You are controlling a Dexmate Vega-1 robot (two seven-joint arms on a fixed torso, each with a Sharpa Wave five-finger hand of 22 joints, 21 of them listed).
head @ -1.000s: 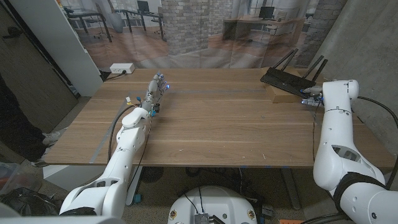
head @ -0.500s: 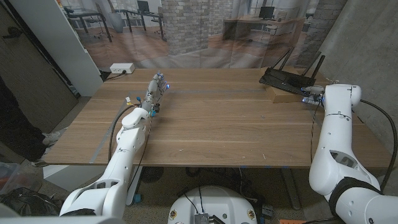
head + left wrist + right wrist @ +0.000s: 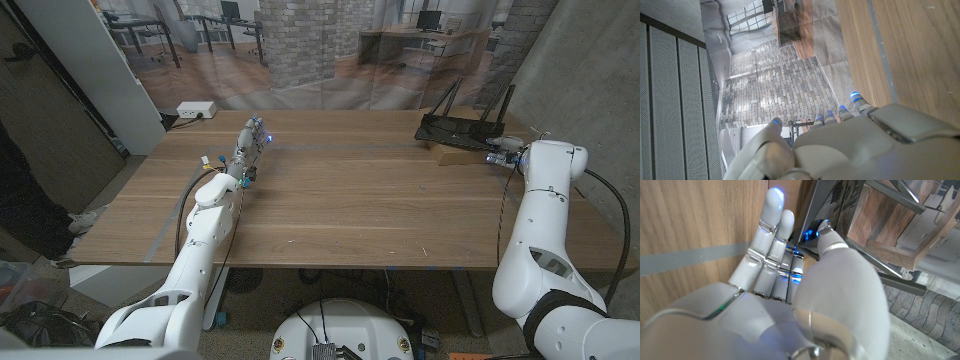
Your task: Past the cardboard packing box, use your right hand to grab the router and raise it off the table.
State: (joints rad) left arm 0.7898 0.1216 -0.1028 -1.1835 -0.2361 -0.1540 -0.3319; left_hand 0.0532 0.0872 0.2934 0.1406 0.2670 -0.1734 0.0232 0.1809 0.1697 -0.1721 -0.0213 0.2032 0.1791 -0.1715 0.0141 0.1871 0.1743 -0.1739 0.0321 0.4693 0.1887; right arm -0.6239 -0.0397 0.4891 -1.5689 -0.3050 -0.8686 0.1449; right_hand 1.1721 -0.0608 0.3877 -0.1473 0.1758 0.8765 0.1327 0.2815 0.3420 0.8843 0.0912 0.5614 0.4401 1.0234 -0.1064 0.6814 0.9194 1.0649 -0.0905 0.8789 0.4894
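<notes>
Head view: our right robot hand (image 3: 503,150) grips flat black router with upright antennas (image 3: 462,130); since a second ago it has tilted upward off brown cardboard box (image 3: 458,153) at far right of wooden surface (image 3: 340,205). Lift underway. Left robot hand (image 3: 250,140) released.

The place looks like a robot test lab: a wooden desk (image 3: 340,200) stands before a printed backdrop (image 3: 330,50) picturing a brick-walled office, with a bare concrete wall (image 3: 580,70) on one side and a white panel (image 3: 100,70) opposite.
</notes>
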